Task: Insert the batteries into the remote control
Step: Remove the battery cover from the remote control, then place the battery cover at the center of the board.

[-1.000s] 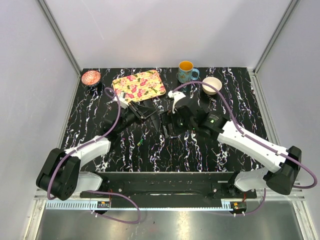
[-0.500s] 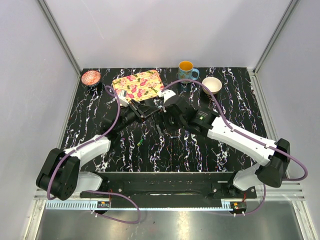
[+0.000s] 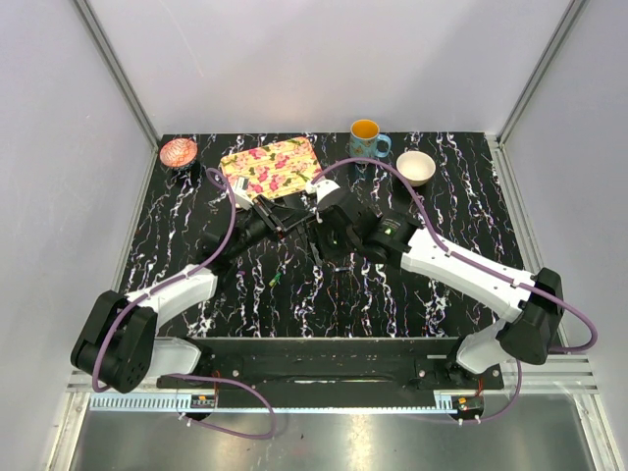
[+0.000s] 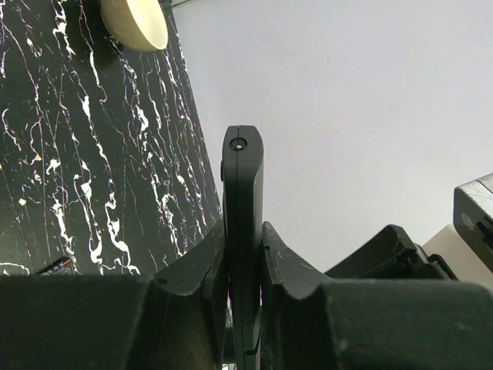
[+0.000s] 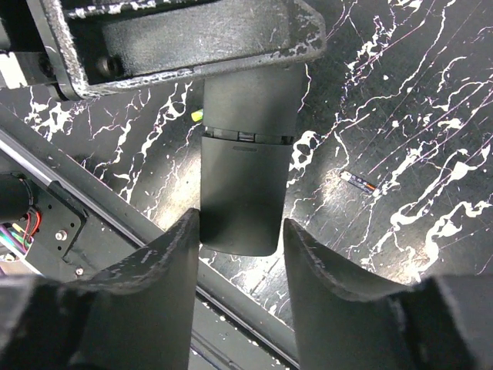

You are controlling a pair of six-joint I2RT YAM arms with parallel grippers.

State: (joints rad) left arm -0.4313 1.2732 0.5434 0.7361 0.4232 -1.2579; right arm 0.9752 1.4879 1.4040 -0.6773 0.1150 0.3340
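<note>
Over the last second the right arm swings in from the right toward its partner, and now the right pincer [image 5: 240, 235] stands released, its two matte black fingers [image 5: 166, 270] flanking the free end of the remote control [image 5: 245, 193] without quite touching it, as far as I can judge from the wrist view. The left pincer [image 4: 243, 254] is clenched on the remote control, gripping it edge-on well above the table [image 5: 400, 100], with the remote's rounded tip poking out past its fingers. To me this means the hand-to-hand stage is on: the right arm looks set to work at the rear cover, and no cell is loaded yet. The remote is a slim bar of smooth, dull black plastic with softened corners, and a fine seam runs across its back. One battery [image 5: 358, 183], a tiny dark cylinder with an orange end, lies loose on the glossy black, white-veined table, well apart from both pincers. A smooth cream bowl [image 4: 139, 19] sits farther off.
</note>
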